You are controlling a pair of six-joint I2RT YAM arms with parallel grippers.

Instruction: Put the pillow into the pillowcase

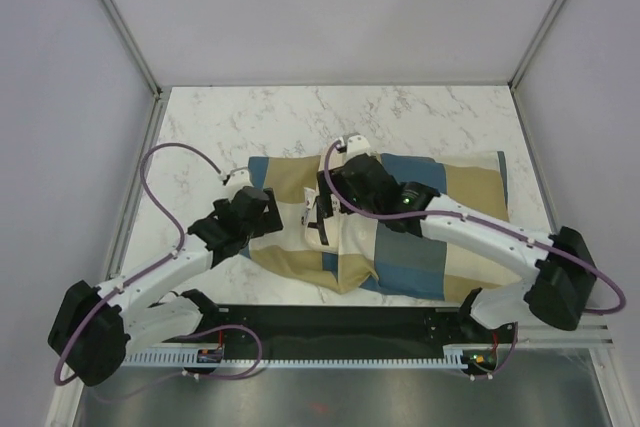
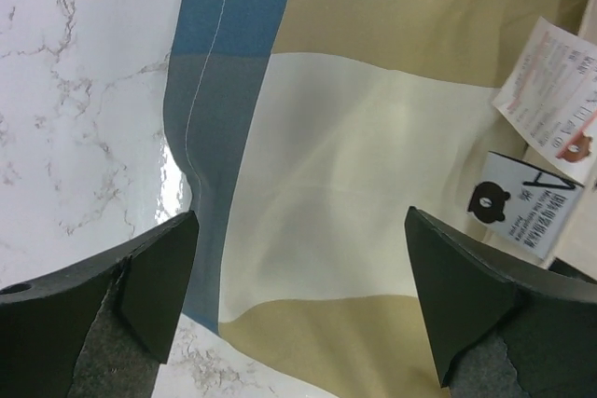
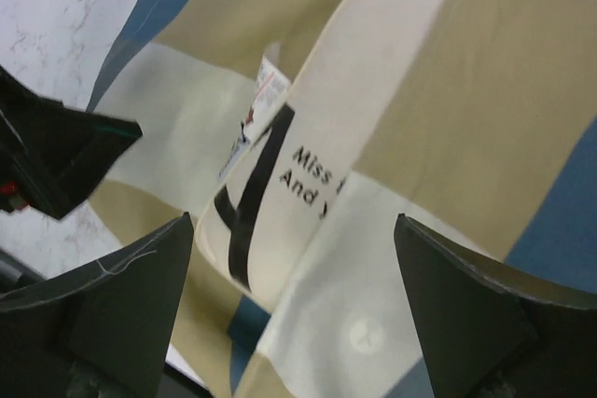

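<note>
Right wrist, pillow mostly hidden inside pillowcase, text cut off

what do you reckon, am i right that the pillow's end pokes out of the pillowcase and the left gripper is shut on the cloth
Not quite. The left gripper is open, not shut: the left wrist view shows its jaws spread wide above the pillowcase, gripping nothing. The rest holds: the end of the pillow does poke out of the pillowcase.

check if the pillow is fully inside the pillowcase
Partly in: the pillow has its cream end, with dark text and a black mark, showing outside the pillowcase opening, while checked cloth covers the rest.
</note>
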